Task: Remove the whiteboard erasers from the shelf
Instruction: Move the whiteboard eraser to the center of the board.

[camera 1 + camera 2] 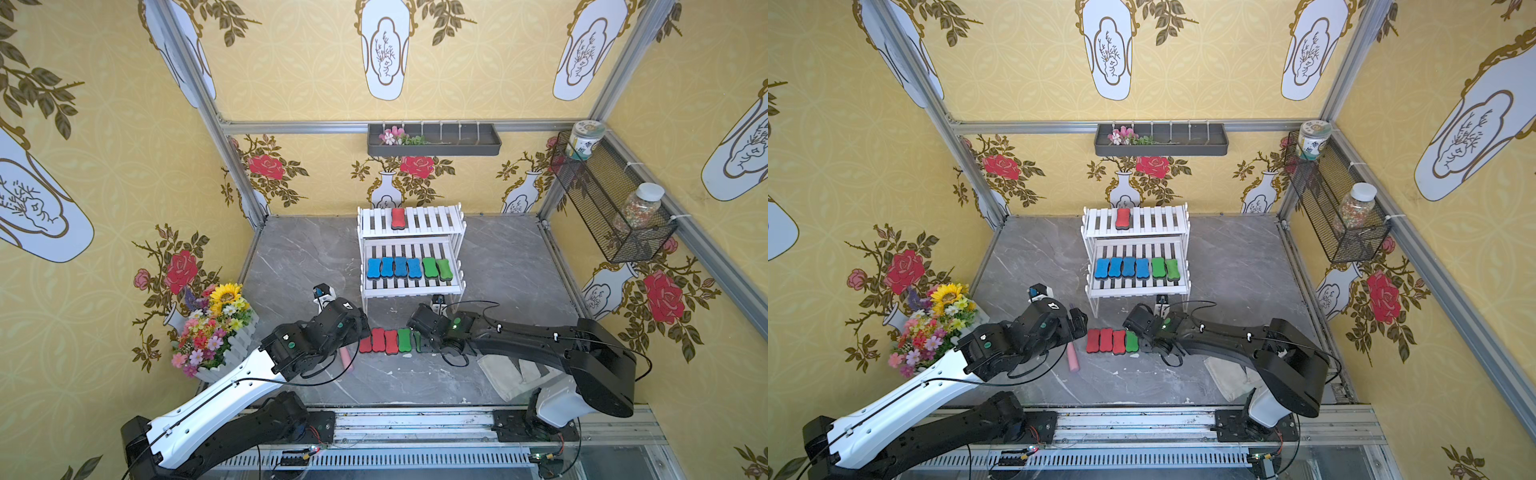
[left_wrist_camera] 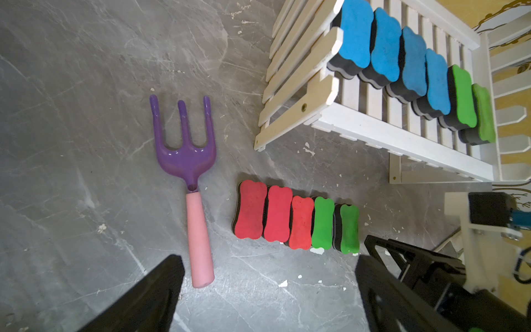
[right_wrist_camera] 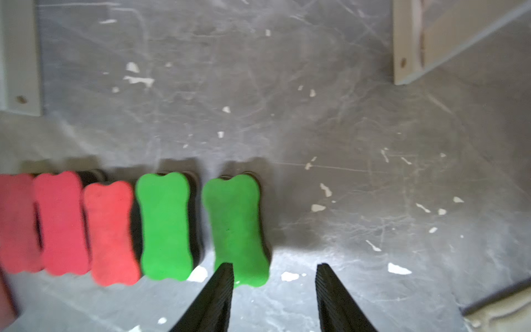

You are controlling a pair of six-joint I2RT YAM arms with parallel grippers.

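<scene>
Our right pincer [image 3: 274, 266] stands with its jaws apart and nothing between them, low over the table [image 1: 299, 257]. One finger overlaps the near end of the last green eraser [image 3: 235, 227] in the wrist view; we cannot tell whether it touches. Our left pincer [image 2: 268, 257] is spread wide and empty above the same row [image 2: 296, 221].

We judge the step in hand to be leaving this eraser and going back for another. To do it well, we should lift straight up before swinging, so the finger does not drag the foam or nudge its neighbours. At the shelf [image 1: 411, 293] we should come in from the front, under the upper tier, and take the outermost green one first, since its free side leaves room for a finger. Grip across the narrow waist.

Counted: on the table, three red and two green, five in all. On the shelf, one red [image 1: 397, 218] on top, and four blue [image 1: 394, 267] and two green [image 1: 437, 268] below, seven in all. One garden fork [image 2: 184, 155] lies beside the row.
</scene>
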